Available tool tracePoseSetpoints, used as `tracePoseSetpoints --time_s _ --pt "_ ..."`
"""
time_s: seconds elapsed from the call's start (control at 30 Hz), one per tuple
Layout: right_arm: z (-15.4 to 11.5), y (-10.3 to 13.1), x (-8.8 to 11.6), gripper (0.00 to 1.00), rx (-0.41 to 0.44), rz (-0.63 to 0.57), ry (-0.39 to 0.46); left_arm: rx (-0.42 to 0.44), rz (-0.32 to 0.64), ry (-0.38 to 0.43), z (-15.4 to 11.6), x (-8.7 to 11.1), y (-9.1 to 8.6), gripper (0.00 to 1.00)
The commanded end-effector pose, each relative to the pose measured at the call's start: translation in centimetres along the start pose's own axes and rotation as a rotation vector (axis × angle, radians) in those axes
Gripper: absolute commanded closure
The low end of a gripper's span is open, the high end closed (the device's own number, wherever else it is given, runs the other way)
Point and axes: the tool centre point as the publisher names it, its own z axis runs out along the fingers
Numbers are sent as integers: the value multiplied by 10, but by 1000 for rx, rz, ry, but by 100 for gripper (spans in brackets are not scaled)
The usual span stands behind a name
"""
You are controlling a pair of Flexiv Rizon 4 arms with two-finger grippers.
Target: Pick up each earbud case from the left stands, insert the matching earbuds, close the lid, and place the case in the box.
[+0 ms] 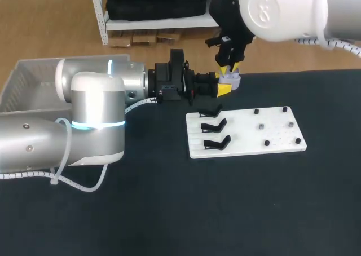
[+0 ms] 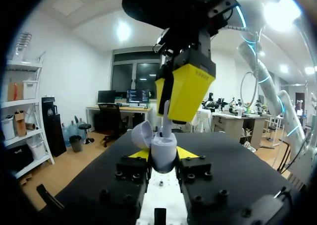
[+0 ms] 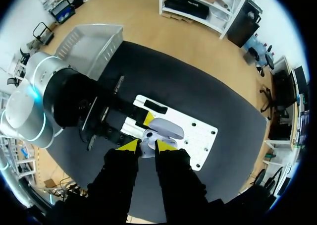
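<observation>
Left gripper [image 2: 164,154] snug around case [image 2: 163,145]

A black mat [image 1: 225,211] covers the table, and on it lies a flat white board [image 1: 248,133] studded with small black pegs [image 1: 266,144].

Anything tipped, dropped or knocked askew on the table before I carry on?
Nothing stands out. The earbud case is held upright by the jaws of the left gripper with its lid open, the right gripper directly above it. The white board lies flat, its three black stands in a tidy row.
</observation>
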Motion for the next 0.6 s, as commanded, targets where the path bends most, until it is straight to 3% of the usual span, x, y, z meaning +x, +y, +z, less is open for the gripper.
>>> tracePoseSetpoints --time_s 0.03,0.6 --pt "2 -3 0 100 -9 -1 -5 -1 2 -4 0 1 0 100" --pt "9 -3 -2 100 -7 4 2 -1 2 -4 0 1 0 100"
